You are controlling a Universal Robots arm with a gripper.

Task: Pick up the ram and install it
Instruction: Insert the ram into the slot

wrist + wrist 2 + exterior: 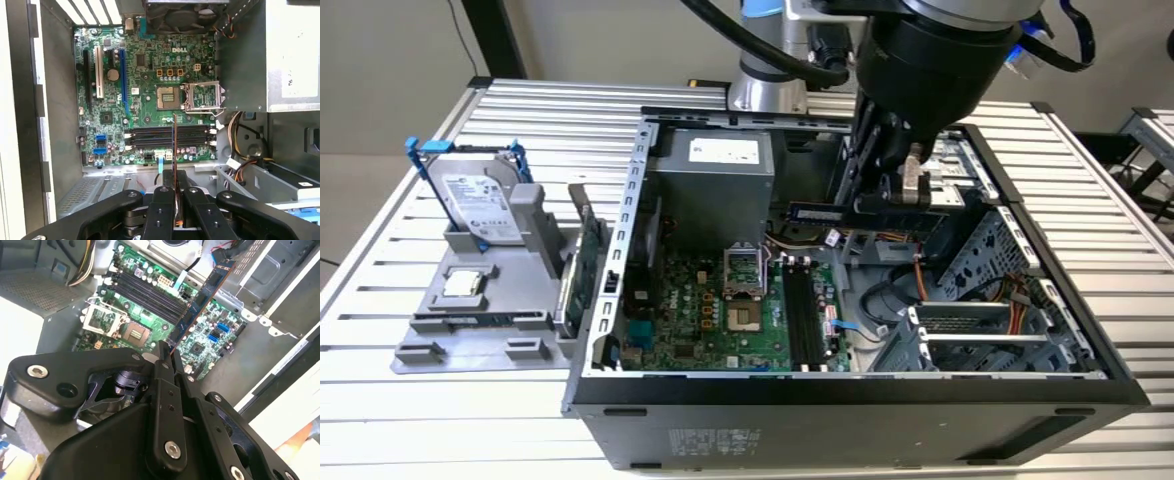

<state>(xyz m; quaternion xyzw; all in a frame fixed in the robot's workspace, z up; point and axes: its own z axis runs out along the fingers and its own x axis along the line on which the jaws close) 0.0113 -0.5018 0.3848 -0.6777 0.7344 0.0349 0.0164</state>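
Second wrist view: end effector (167, 351) clamped on ram (202, 299), above motherboard slots (145, 292).

You're in a robotics lab or test cell. Evidence:
- The worktop (1067, 170) is built of slotted aluminium profiles.
- The robot arm (767, 60) rises from its far side.
- A computer case (854, 410) lies open on its side, with the motherboard (720, 320) exposed.
- A grey fixture (467, 330) beside it props up a hard drive (478, 205).
- The end effector (911, 195) clamps the ram (834, 212) over the case.
- A second profile bench (1154, 130) stands at the exterior view's right.
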